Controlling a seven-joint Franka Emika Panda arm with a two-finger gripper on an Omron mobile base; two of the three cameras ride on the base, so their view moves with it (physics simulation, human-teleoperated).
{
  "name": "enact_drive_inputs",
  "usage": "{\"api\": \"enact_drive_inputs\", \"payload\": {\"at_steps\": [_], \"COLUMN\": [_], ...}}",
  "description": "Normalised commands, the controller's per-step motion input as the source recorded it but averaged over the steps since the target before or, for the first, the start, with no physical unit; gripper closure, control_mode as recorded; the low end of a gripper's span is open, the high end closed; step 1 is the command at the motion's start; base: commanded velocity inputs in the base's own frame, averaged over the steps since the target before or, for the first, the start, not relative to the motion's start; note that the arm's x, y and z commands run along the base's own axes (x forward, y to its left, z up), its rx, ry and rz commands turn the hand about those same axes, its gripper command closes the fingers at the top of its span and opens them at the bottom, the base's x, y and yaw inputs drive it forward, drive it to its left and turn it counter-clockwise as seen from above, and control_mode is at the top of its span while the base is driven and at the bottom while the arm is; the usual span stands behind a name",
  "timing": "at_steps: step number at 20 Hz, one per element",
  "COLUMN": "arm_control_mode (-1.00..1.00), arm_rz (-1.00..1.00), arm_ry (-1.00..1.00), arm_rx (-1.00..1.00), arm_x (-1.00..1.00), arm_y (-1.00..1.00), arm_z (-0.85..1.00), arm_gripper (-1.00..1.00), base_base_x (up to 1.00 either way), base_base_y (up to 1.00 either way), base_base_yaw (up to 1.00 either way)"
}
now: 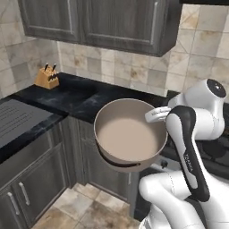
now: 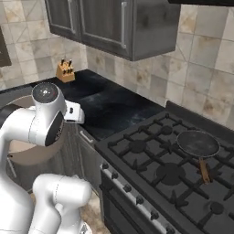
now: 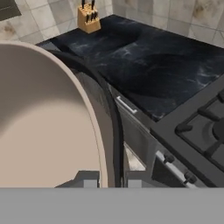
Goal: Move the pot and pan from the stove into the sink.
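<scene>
The pot (image 1: 127,136) hangs in open air before the cabinets (image 1: 40,179), clear of the black counter (image 1: 76,98).

Soft, even rendered light is filling the kitchen; faint sheen is showing on the dark desk (image 2: 114,107); edges are looking slightly blurred.

The left base view looks forward and down from behind the arm, over the pot (image 1: 129,134) toward the desk (image 1: 67,96) and knife block (image 1: 46,77). The right base view faces the stove (image 2: 173,173) with the pan (image 2: 198,144), sharing that desk and block. The hand view sits close against the pot's rim, looking along desk and stove edge.
</scene>
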Motion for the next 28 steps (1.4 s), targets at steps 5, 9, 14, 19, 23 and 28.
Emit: {"api": "enact_drive_inputs", "payload": {"at_steps": [5,9,14,19,23,28], "arm_control_mode": [1.0,1.0,1.0,1.0,1.0,1.0], "arm_rz": [0.0,0.0,0.0,0.0,0.0,0.0], "arm_ry": [0.0,0.0,0.0,0.0,0.0,0.0], "arm_rx": [0.0,0.0,0.0,0.0,0.0,0.0], "arm_x": [0.0,0.0,0.0,0.0,0.0,0.0], "arm_y": [0.0,0.0,0.0,0.0,0.0,0.0], "arm_z": [0.0,0.0,0.0,0.0,0.0,0.0], "arm_gripper": [1.0,1.0,1.0,1.0,1.0,1.0], "base_base_x": [-0.13,-0.07,-0.09,-0.14,-0.22,-0.13], "base_base_y": [-0.21,-0.18,-0.13,-0.2,-0.29,-0.17], "base_base_yaw": [0.32,0.3,0.3,0.3,0.31,0.31]}}
